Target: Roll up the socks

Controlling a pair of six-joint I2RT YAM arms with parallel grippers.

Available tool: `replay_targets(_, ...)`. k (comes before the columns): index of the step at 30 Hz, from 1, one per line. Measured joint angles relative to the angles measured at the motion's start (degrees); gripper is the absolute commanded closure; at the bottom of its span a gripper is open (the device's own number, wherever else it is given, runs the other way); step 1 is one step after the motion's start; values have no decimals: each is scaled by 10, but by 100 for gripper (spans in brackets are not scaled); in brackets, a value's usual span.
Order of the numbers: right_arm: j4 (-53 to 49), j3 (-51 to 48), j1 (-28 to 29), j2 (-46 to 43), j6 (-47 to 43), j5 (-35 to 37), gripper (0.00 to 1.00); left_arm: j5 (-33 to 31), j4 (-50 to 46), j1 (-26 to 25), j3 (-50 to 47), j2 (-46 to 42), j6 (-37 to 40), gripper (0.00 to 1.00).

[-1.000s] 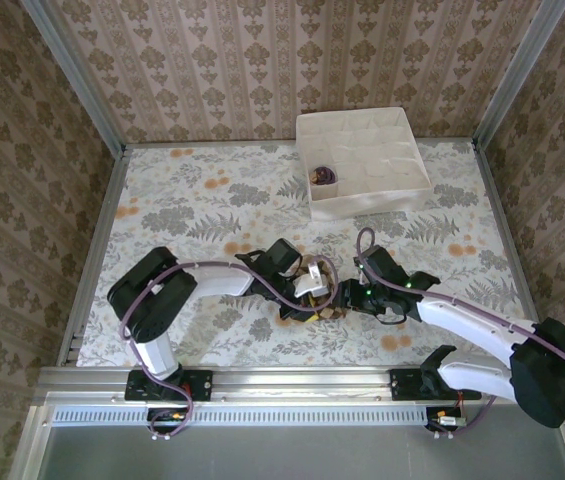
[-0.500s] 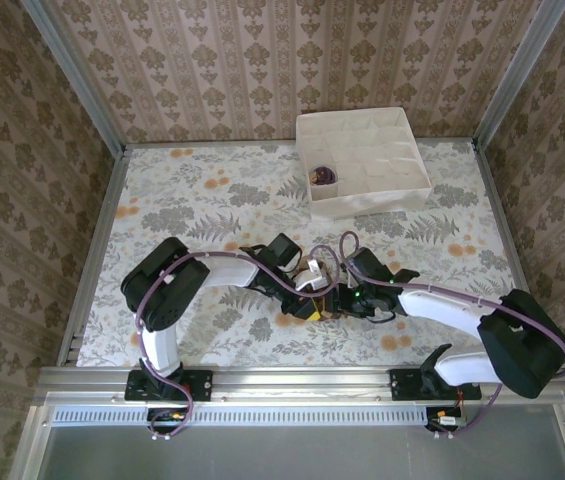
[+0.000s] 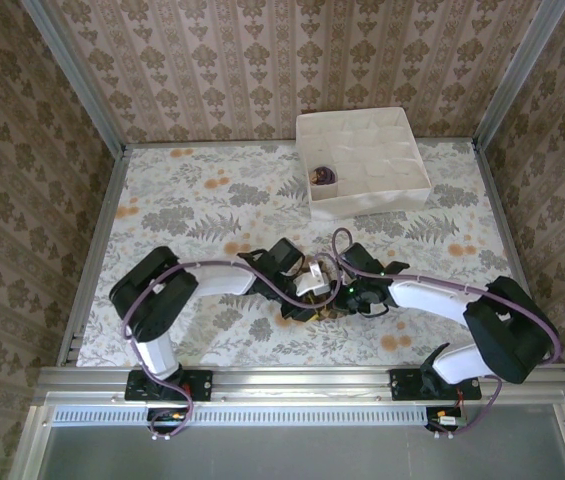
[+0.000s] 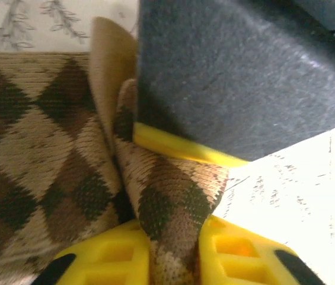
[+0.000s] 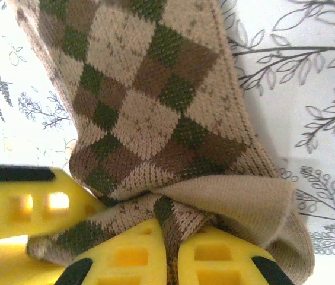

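Both arms meet over the argyle sock, which lies bunched up on the table near the middle of its near edge. The left gripper is almost closed, pinching a fold of it, and the right gripper is clamped tight on another fold. The purple sock sits in a cell of the white box by the far edge.

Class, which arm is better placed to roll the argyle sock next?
Probably right: the right gripper is shut tight on a fold of the argyle sock, while the left gripper stands wider around its fold.
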Motion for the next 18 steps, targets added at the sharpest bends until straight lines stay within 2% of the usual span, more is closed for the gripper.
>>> replay_targets(9,-1,19,3,23,1,-2,100,-153,50,-53,-77,-111,85,65)
replay_targets(18,-8,26,3,27,3,-2,100,-309,158,-123,-197,-216,178,56)
